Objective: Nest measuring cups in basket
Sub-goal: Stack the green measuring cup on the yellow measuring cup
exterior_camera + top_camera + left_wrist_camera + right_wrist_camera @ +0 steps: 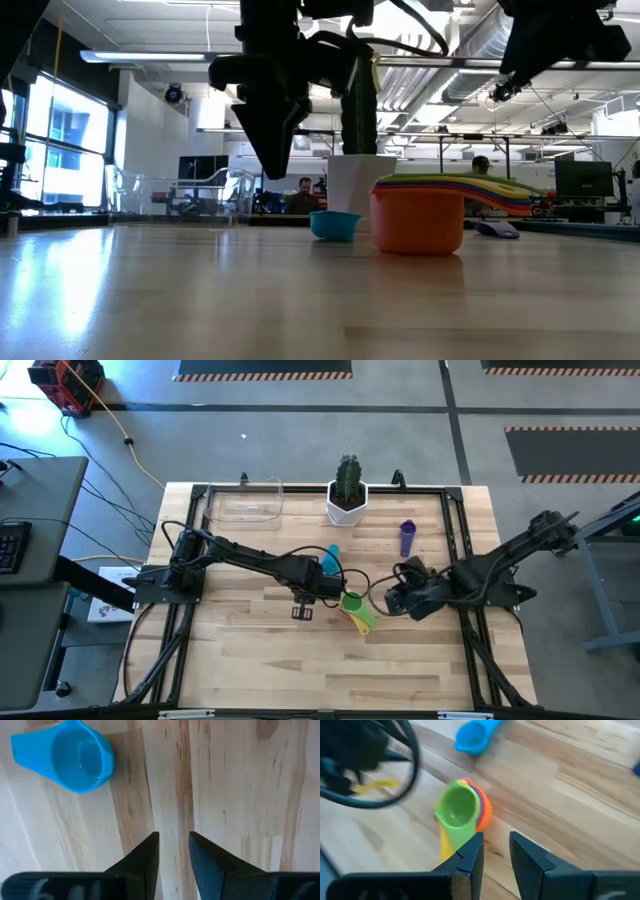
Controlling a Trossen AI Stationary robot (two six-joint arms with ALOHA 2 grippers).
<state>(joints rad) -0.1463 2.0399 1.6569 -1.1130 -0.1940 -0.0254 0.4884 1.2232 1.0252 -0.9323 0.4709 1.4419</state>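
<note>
A stack of several nested measuring cups (356,610), green on top and orange outermost, stands on its base on the table's middle; it also shows in the low view (417,215) and the right wrist view (465,812). A light blue cup (332,555) lies apart, farther back, and shows in the left wrist view (75,755). A purple cup (407,537) lies at the far right. The clear basket (247,506) stands at the far left. My left gripper (174,845) is open and empty, pointing down left of the stack. My right gripper (496,845) is open and empty, just right of the stack.
A white pot with a cactus (347,495) stands at the far edge between the basket and the purple cup. A dark cable (365,582) loops over the table near the stack. Bare wood lies toward the near edge.
</note>
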